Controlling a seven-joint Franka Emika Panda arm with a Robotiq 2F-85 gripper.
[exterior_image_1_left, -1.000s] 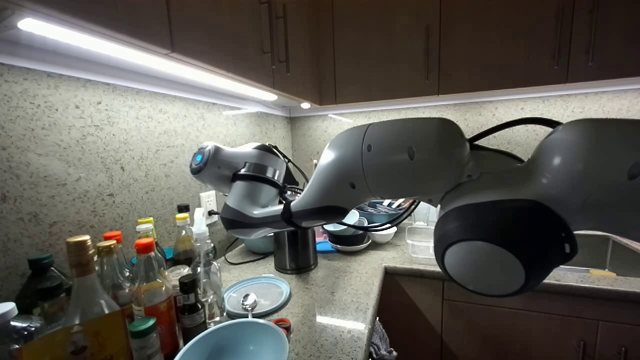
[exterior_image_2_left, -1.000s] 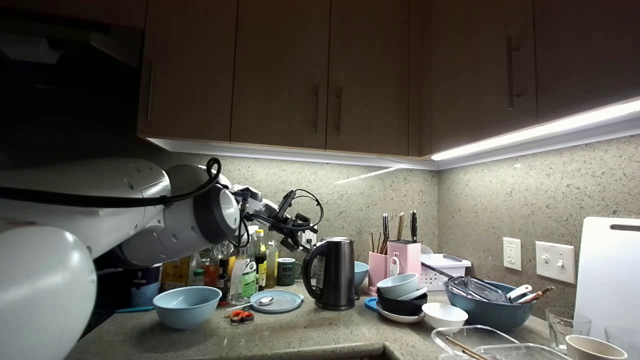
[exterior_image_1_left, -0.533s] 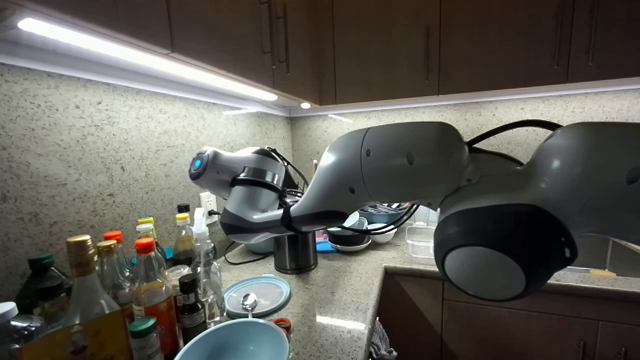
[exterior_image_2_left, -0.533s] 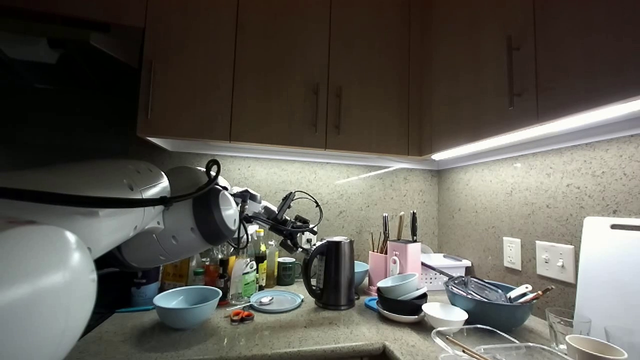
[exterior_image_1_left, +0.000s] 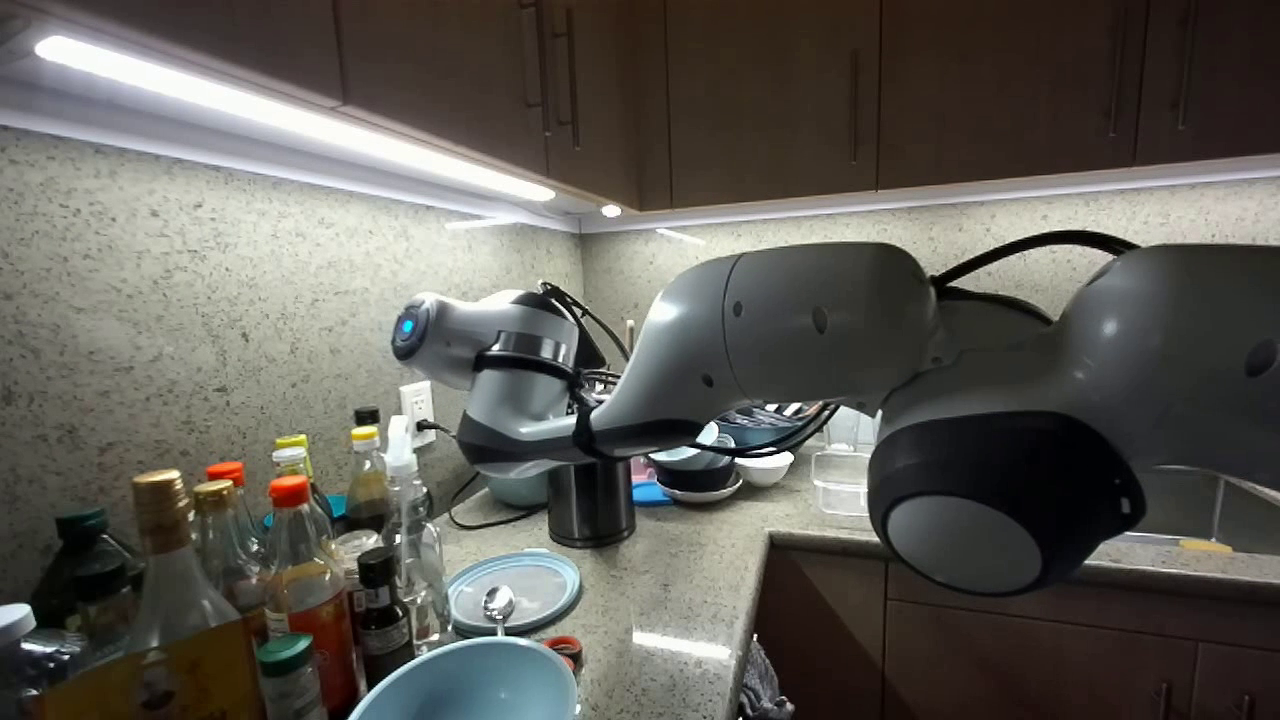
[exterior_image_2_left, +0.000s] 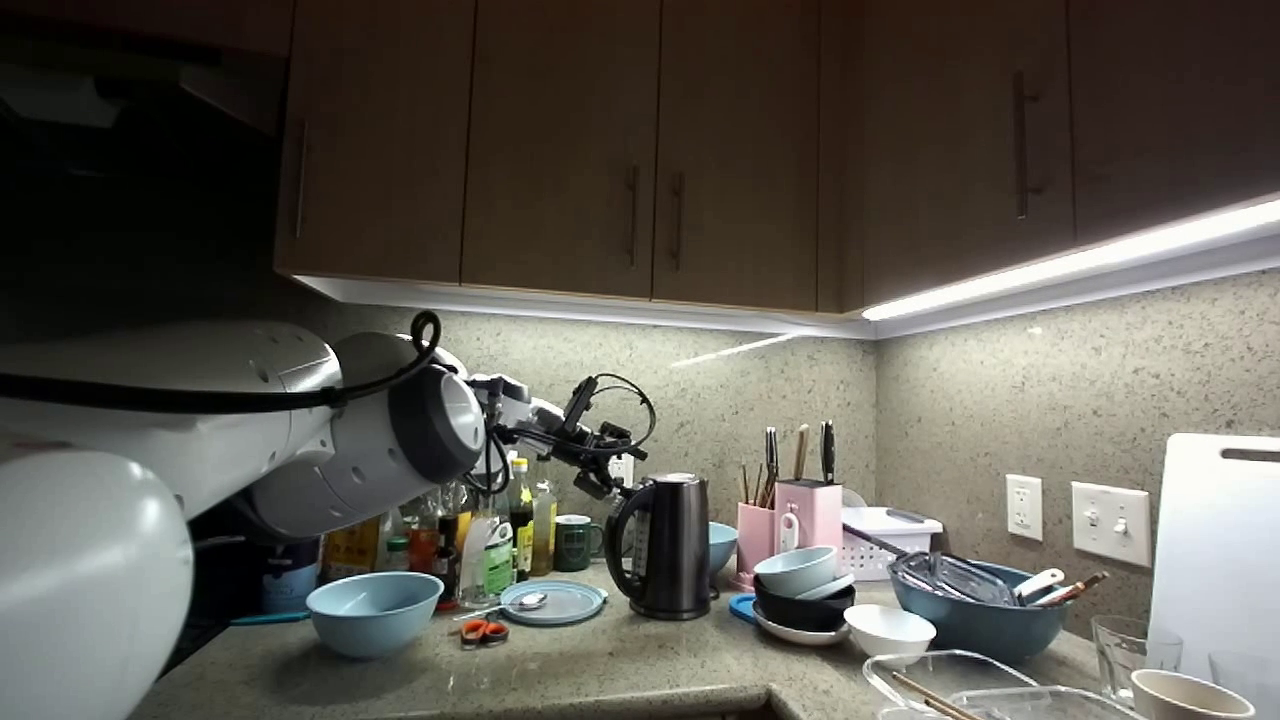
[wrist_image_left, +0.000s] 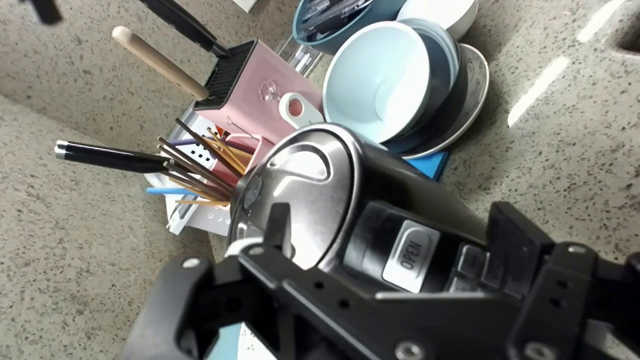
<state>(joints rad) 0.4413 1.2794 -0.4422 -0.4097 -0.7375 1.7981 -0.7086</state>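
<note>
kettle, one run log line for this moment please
kettle: upright on counter, lid closed | gripper: open, near handle | contact: cannot tell

Over the last second the claw (wrist_image_left: 392, 225) rises slightly and edges nearer the kettle (exterior_image_2_left: 680, 550); the arm's wrist (exterior_image_1_left: 515, 400), with its blue light (exterior_image_1_left: 407, 325), shifts kettleward too.

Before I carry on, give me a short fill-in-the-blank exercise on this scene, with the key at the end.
1. In the wrist view, the silver button on the kettle reads ____.
2. The jaws, with their fingers apart, stand ____ rather than shut.
3. The knife block is coloured ____.
4. The spoon lies partly over a round lid with a light ____ rim.

Missing words: OPEN; open; pink; blue.
</note>
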